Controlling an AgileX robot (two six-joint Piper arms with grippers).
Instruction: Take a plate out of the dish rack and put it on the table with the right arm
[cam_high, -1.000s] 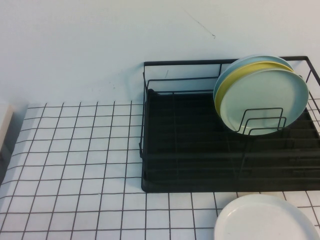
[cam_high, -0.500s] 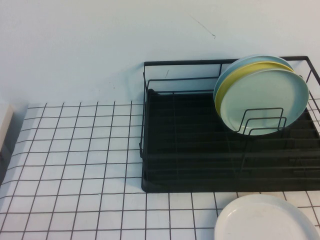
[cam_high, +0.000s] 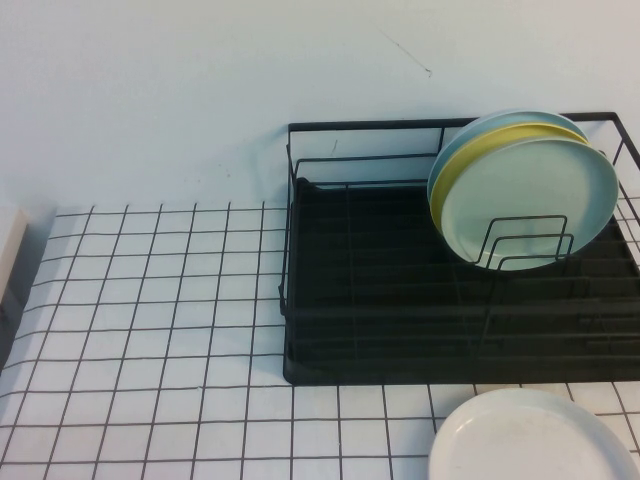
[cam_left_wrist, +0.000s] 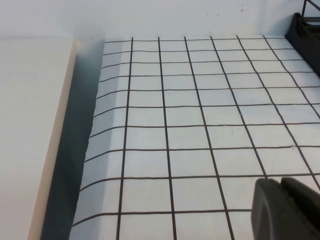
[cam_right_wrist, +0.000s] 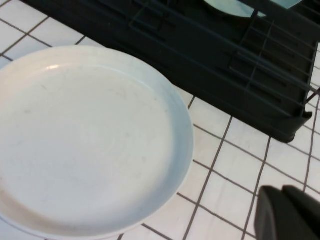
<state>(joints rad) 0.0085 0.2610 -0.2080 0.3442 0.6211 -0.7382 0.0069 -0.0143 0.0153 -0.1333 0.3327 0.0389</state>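
Note:
The plate (cam_high: 535, 440), white-faced with a pale mint rim, lies flat on the table (cam_high: 150, 320) in front of the dish rack (cam_high: 400, 300), at the near right. It fills much of the right wrist view (cam_right_wrist: 85, 135). My right gripper (cam_right_wrist: 282, 192) is shut and empty, hovering over the table beside the plate and apart from it, near the rack's front edge (cam_right_wrist: 200, 60). My left gripper (cam_left_wrist: 281, 185) is shut and empty above the bare grid at the far left. Neither arm shows in the high view.
Three plates stand upright in the rack's right end: a mint-green one (cam_high: 530, 200) in front, a yellow one (cam_high: 450, 175) and a light blue one behind. A beige slab (cam_left_wrist: 30, 140) borders the table's left edge. A rack corner (cam_left_wrist: 307, 35) shows in the left wrist view.

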